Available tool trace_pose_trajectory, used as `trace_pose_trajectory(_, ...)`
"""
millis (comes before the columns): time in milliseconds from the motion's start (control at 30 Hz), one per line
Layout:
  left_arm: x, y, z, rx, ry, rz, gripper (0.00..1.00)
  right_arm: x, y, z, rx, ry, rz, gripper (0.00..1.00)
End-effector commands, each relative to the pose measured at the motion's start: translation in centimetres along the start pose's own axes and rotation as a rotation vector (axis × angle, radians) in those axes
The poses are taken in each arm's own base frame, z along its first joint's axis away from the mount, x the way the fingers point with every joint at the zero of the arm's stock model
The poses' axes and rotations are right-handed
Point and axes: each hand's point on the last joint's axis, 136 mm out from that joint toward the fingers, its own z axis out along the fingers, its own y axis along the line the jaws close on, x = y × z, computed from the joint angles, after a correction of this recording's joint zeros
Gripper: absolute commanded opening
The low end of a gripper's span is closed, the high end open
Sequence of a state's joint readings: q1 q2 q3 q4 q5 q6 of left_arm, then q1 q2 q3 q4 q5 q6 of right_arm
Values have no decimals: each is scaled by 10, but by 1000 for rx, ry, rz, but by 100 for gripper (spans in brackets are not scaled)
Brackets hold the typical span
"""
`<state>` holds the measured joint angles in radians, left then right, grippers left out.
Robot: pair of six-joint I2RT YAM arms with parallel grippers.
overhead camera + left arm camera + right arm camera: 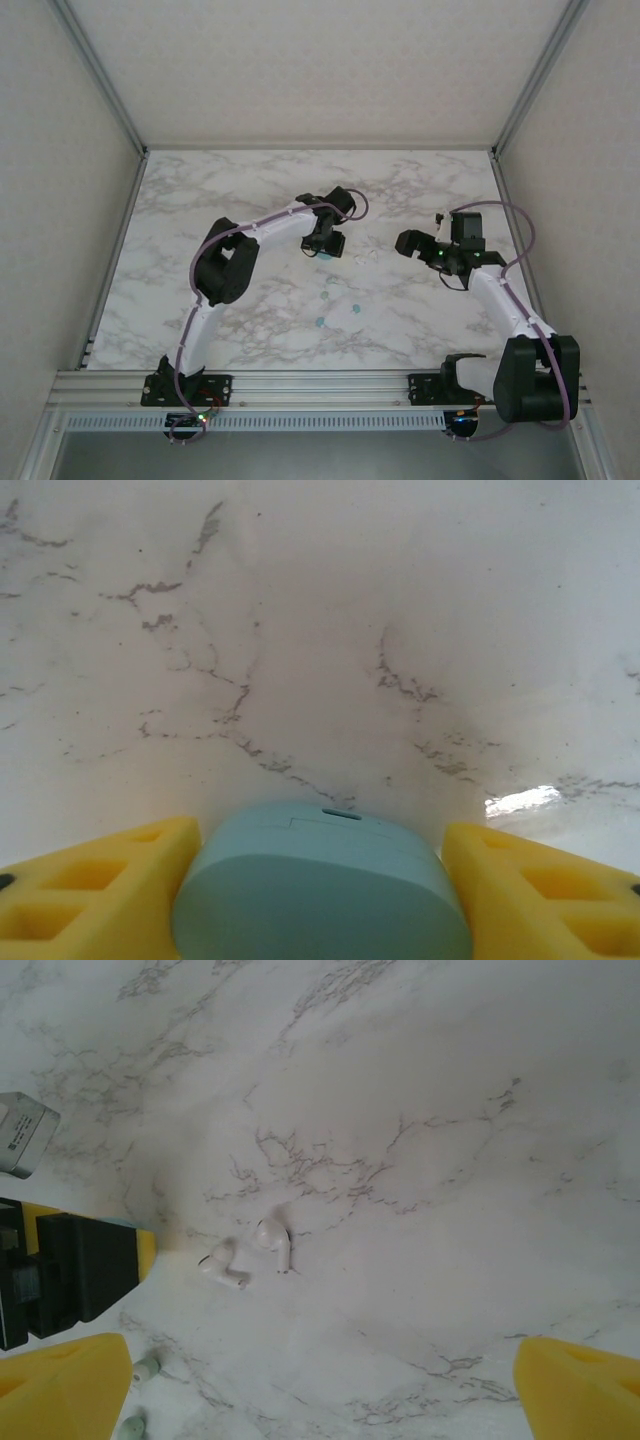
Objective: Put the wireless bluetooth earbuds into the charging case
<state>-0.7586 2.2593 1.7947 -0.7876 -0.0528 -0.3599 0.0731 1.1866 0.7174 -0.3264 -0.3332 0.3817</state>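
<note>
Two arms: bolted at the near edge of the table (200,190), both reaching toward its middle.
Surface: white marble pattern with grey veins.
Left gripper (323,248): near the table's middle, a little toward the far edge, pointing down. Its yellow fingers flank the charging case on both sides with no gap visible. Whether they press on it cannot be told.
Charging case (320,890): pale teal and rounded, sitting between the left fingers, with a seam line and a small slot on its upper face.
Right gripper (410,243): right of the left gripper and apart from it, jaws spread wide with nothing between them.
White earbuds (272,1240): two, lying just beside each other on bare table between the two grippers, untouched.
Teal earbuds (320,322): several, loose on the table, closer to the near edge than the left gripper is.
</note>
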Motion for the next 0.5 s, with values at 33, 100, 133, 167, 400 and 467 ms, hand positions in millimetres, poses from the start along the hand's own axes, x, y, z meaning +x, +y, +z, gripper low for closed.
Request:
trace_pose_trajectory(33, 4, 5, 0, -34, 14, -12, 73, 2, 2, 0, -5, 4, -16, 99)
trace_pose_trajectory(100, -2, 2, -15, -10, -15, -16, 79, 0, 8, 1, -30, 12, -41, 99)
trace_pose_trajectory(133, -8, -1, -24, 7, -42, -18, 83, -2, 12, 1, -45, 16, -58, 99)
trace_pose_trajectory(167, -11, -1, -33, 14, -64, -19, 89, -3, 17, 2, -62, 21, -81, 99)
trace_pose_trajectory(400, -40, 38, -127, -51, -389, -111, 100, -16, 51, 24, -115, 60, -308, 86)
trace_pose_trajectory(467, -38, 58, -155, -77, -508, -147, 100, -17, 64, 37, -122, 91, -402, 80)
